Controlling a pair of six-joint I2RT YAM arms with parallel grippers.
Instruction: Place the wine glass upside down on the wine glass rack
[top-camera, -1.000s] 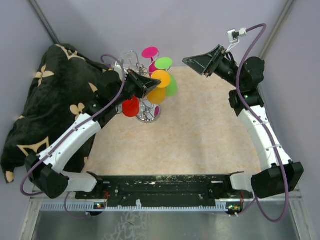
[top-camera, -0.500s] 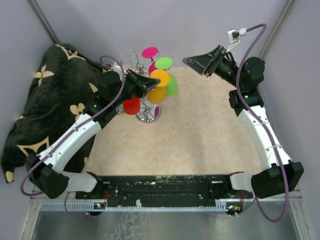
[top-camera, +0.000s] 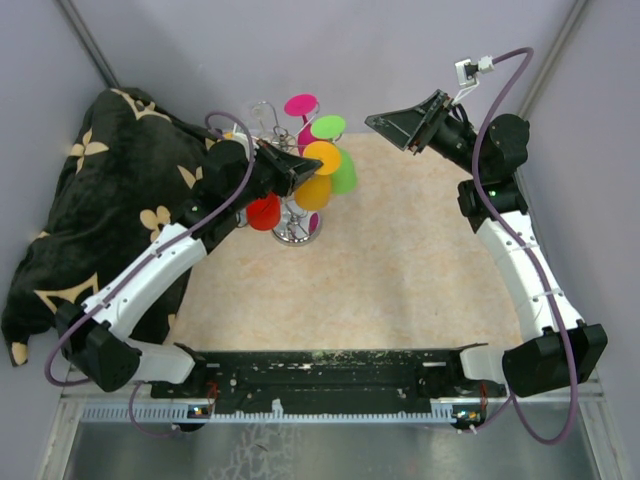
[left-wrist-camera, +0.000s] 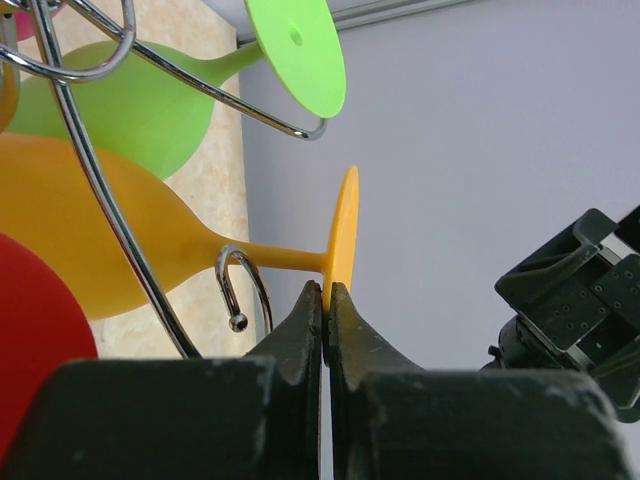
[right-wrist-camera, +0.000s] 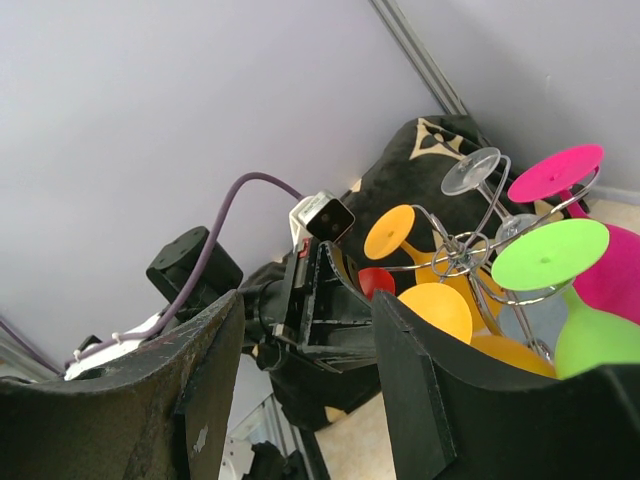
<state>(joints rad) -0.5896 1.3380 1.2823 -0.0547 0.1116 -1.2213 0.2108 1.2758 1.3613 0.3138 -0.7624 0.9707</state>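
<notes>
Orange plastic wine glass (left-wrist-camera: 150, 245) is hanging inverted, stem lying at a curled loop of silver wire wine glass rack (top-camera: 292, 232) | left gripper (left-wrist-camera: 326, 300) is pinching its foot disc, jaws nearly together | right gripper (right-wrist-camera: 305, 330) is gaping empty, well right of rack | likely remaining: releasing, backing away.

**Even, diffuse light; near claws dark and soft**

In the top view the counter (top-camera: 400, 270) is lit brightly and evenly from above, and only faint, soft-edged shadows are cast. Small glints are seen on the base of the wine glass rack (top-camera: 293, 234). Detail is lost in the folds of the dark blanket (top-camera: 90, 200) at 9 o'clock.

In the left wrist view the left claw (left-wrist-camera: 327, 290) at 6 o'clock is rendered dark and slightly blurred, while the orange wine glass (left-wrist-camera: 100, 240) is shown bright and sharp.

In the right wrist view the right claw (right-wrist-camera: 308, 330) at 6 o'clock is underexposed and soft, and the wall (right-wrist-camera: 150, 120) is evenly lit.
</notes>
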